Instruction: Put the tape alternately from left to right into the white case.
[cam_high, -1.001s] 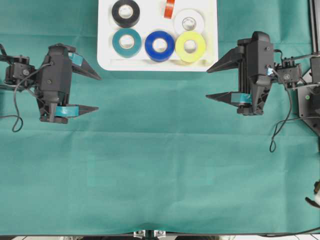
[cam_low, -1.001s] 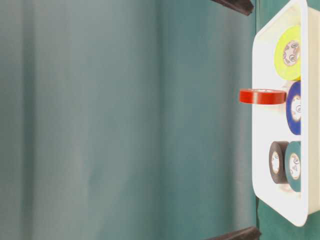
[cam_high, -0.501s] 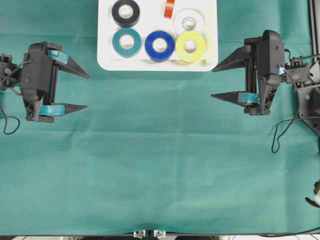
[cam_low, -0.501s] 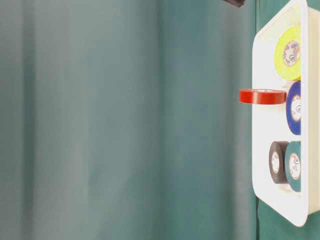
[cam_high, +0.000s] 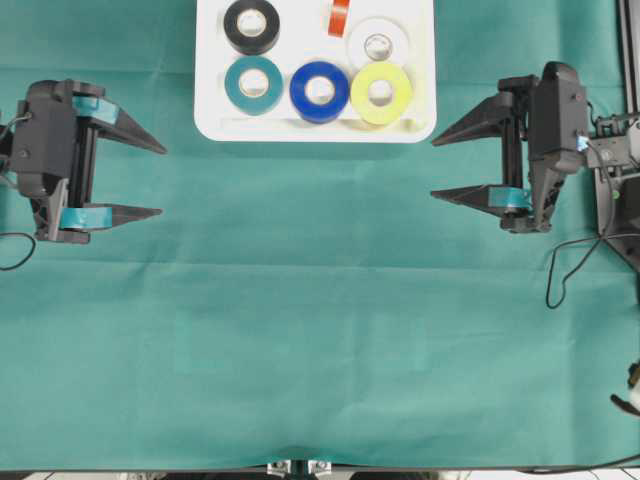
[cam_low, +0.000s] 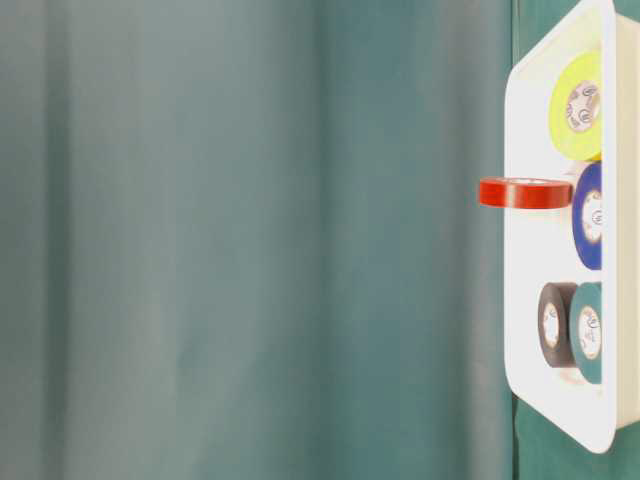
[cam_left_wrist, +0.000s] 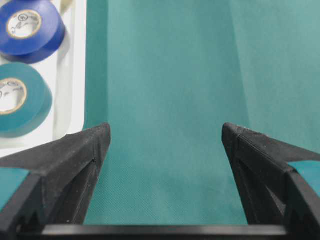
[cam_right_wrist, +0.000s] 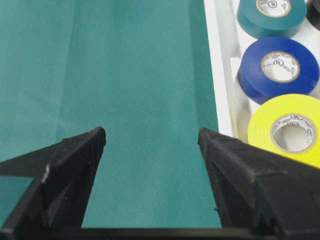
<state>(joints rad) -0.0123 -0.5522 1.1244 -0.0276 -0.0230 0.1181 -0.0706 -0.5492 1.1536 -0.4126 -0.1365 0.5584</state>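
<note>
i see the white case (cam_high: 315, 128) at the far edge of the table (cam_high: 320, 350), about midway along it. all the tape (cam_high: 320, 92) sits inside it: three rolls along its near rim, three behind, one of those standing on edge. nothing else lies on the cloth.

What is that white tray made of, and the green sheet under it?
The white tray looks like smooth moulded plastic: rounded corners, raised rim, slight sheen. The green sheet seems to be thin matte fabric, with a fine weave and soft fold lines.
</note>
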